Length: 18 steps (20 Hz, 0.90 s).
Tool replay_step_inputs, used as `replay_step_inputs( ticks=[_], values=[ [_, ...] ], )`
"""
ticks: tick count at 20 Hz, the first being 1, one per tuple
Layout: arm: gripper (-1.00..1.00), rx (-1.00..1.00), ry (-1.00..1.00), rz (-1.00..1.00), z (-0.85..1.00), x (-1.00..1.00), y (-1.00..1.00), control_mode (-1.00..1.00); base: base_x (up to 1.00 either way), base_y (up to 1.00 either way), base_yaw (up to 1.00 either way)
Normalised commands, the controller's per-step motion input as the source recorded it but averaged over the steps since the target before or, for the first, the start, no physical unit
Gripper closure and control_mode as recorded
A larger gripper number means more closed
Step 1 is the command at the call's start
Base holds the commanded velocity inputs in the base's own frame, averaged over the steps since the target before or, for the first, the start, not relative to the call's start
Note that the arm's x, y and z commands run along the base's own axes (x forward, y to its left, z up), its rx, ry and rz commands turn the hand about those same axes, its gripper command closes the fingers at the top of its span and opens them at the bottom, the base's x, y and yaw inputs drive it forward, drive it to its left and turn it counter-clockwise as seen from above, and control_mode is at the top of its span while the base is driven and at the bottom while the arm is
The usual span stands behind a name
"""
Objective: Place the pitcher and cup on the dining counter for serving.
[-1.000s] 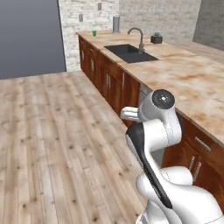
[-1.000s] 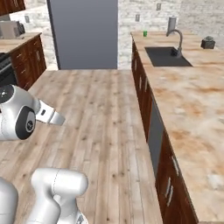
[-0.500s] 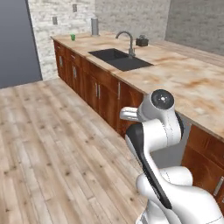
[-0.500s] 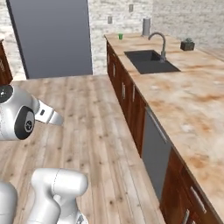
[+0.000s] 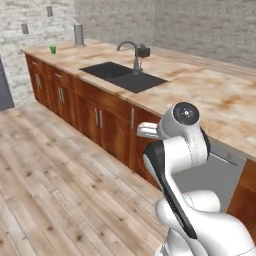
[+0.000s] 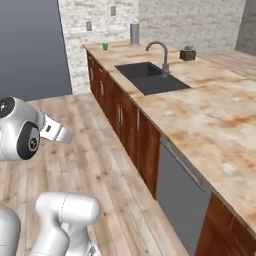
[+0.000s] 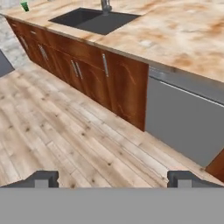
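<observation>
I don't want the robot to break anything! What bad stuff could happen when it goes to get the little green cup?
1. The cup stands near the counter's front edge, so a clumsy push from the gripper, which is open and holds nothing, might tip it to the floor.
2. The tall grey cylinder stands not far from the cup and might get bumped.
3. The faucet rises over the sink, so a low arm swing there might hit it.

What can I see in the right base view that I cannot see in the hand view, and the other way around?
Right base view alone: a tall grey cylinder and a small dark box on the marble counter. Hand view alone: the open gripper, its dark fingertips set wide apart over the wooden floor. Shared: the small bright green cup, black sink and grey dishwasher front.
</observation>
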Motion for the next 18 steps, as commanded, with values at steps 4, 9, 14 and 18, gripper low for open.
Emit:
replay_step_inputs(
  ticks=[4, 9, 14, 18],
  values=[
    [-1.00, 0.00, 0.00, 0.00, 0.00, 0.00, 0.00, 1.00, 1.00, 1.00, -0.37],
    [-1.00, 0.00, 0.00, 0.00, 0.00, 0.00, 0.00, 1.00, 1.00, 1.00, -0.39],
    [-1.00, 0.00, 0.00, 0.00, 0.00, 0.00, 0.00, 1.00, 1.00, 1.00, -0.39],
    [-1.00, 0.00, 0.00, 0.00, 0.00, 0.00, 0.00, 1.00, 1.00, 1.00, -0.33]
  ],
)
